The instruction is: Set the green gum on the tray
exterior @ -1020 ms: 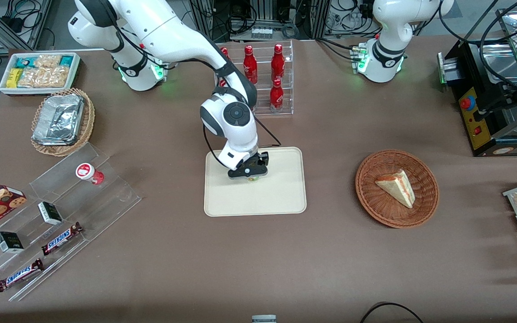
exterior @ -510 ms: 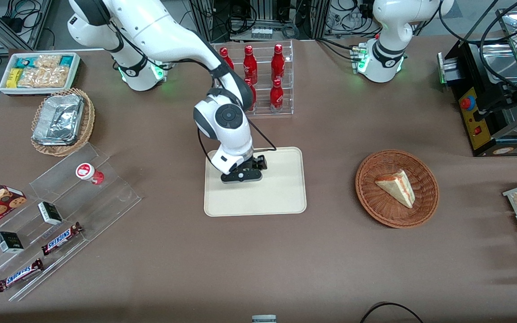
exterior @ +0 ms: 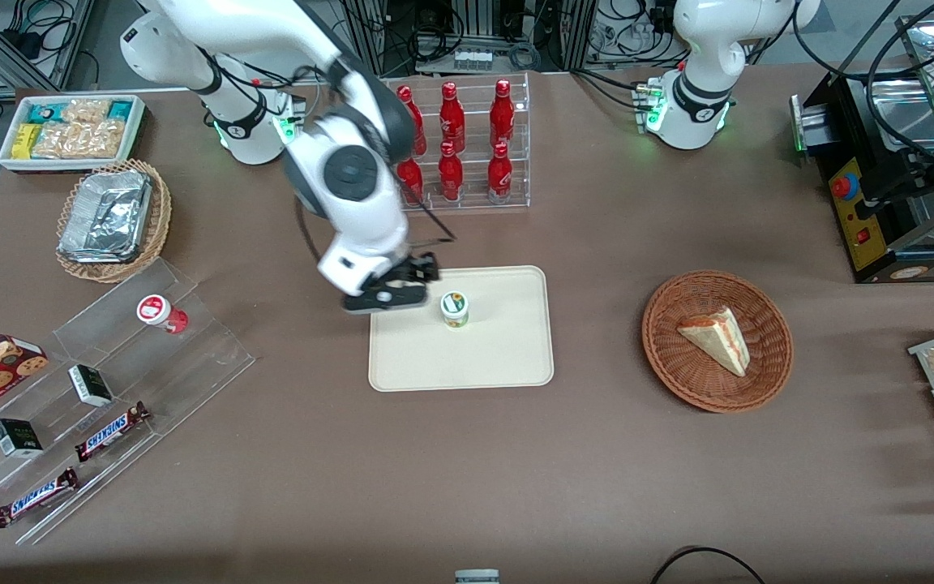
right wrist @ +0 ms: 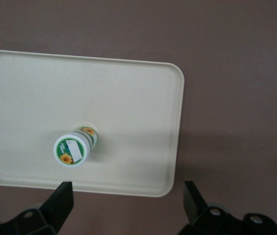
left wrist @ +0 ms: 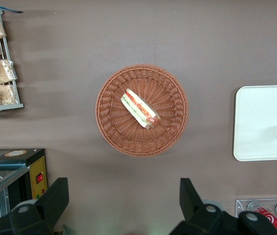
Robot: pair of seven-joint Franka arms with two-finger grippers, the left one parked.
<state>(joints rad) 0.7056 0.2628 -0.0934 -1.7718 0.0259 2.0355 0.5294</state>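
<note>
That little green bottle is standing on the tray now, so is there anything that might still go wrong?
Not much. The green gum stands upright on the tray, and the open gripper hangs well up and off to one side of it, above the tray's edge. A sideways sweep low over the tray might tip the narrow bottle. It might then roll, since the tray's rim is low.

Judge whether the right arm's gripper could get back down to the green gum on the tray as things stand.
Probably yes. The green gum stands upright, alone on the tray. The gripper hangs well above it, off to one side, jaws open, nothing between.
</note>
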